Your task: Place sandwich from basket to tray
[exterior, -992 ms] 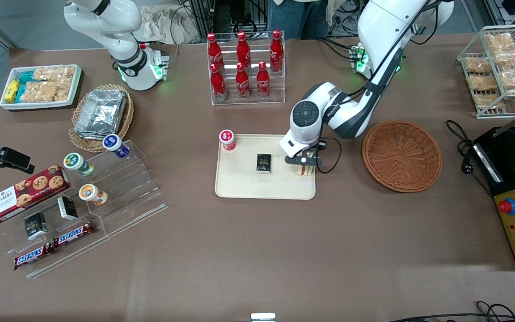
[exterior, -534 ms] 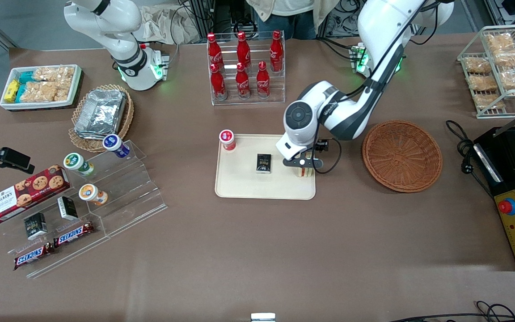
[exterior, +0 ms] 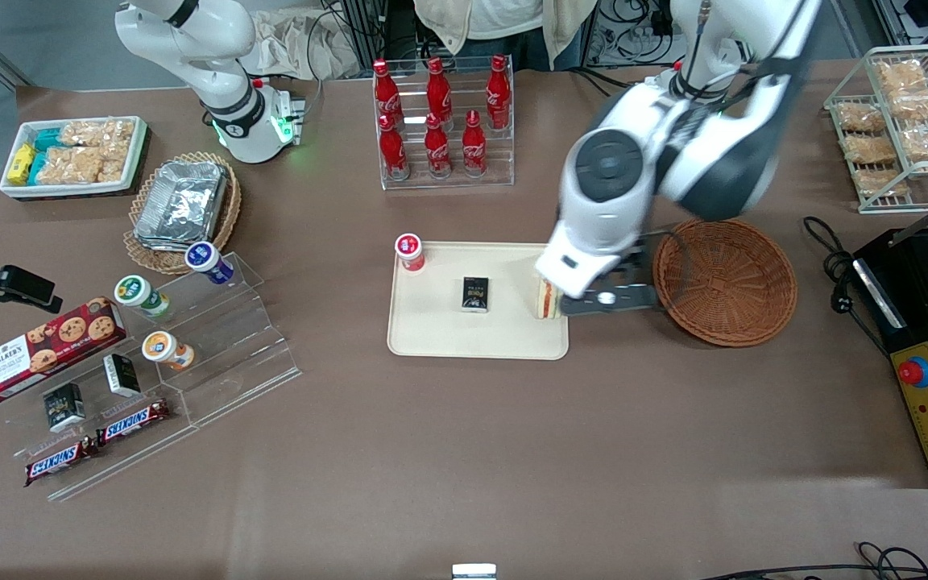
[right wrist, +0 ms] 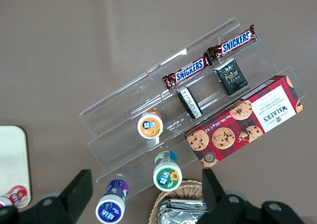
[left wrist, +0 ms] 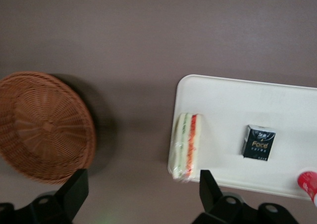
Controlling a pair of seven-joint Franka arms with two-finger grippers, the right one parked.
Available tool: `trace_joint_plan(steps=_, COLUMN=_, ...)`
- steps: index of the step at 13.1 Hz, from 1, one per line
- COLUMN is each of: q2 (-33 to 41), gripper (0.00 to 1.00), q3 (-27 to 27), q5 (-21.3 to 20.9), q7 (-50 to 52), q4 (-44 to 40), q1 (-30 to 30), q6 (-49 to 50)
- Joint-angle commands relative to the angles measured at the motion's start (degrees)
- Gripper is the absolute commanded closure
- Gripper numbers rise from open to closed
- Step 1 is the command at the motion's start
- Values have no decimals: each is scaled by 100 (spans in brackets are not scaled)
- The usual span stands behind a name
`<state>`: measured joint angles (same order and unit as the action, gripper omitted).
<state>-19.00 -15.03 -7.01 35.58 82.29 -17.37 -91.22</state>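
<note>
My end effector (exterior: pixel 611 300) hangs open above the surface, over the gap between the tray (exterior: pixel 432 338) and the basket (exterior: pixel 724 280), with nothing between its fingers. A second ago it was down low on the tray, closed around the sandwich (exterior: pixel 547 298); since then it has let go, risen and drifted toward the basket. In the front view the sandwich rests on the tray, right at the rim on the working arm's end and apart from my fingers. The black packet (exterior: pixel 476 293) lies mid-tray, and the red-capped cup (exterior: pixel 409 251) stands at the tray's far corner toward the parked arm's end. The basket holds nothing I can see.

From my wrist camera, both fingers are spread wide, well above the surface. The sandwich (left wrist: pixel 185 145) stands on edge with its orange-red and green layers facing up. It hugs the tray's rim so closely that I cannot tell whether it overhangs slightly. The empty basket (left wrist: pixel 42 125) sits near it, clear of the tray.

The parked arm's wrist view shows only a corner of the tray and the snack shelf.

I judge the placement made; what remains is to pull away without brushing the sandwich off that rim.
</note>
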Motion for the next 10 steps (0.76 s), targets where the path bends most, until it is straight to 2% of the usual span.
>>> trace_joint_plan(steps=1, q2=343, gripper=0, q3=-44, q5=402, q7=-1461, q4=-406, q1=1047, q6=779)
trace_joint_plan(steps=5, q2=1081, gripper=0, q3=26, q5=542, q7=-1747, q4=-144, q1=1903, q6=826)
trace_joint_plan(steps=7, q2=1626, gripper=0, q3=105, q5=770, q7=-2211, q4=321, q1=2123, q6=782)
trace_joint_plan(steps=10, q2=2311, gripper=0, q3=395, q5=833, q7=-2398, q4=1041, q1=2071, q6=353)
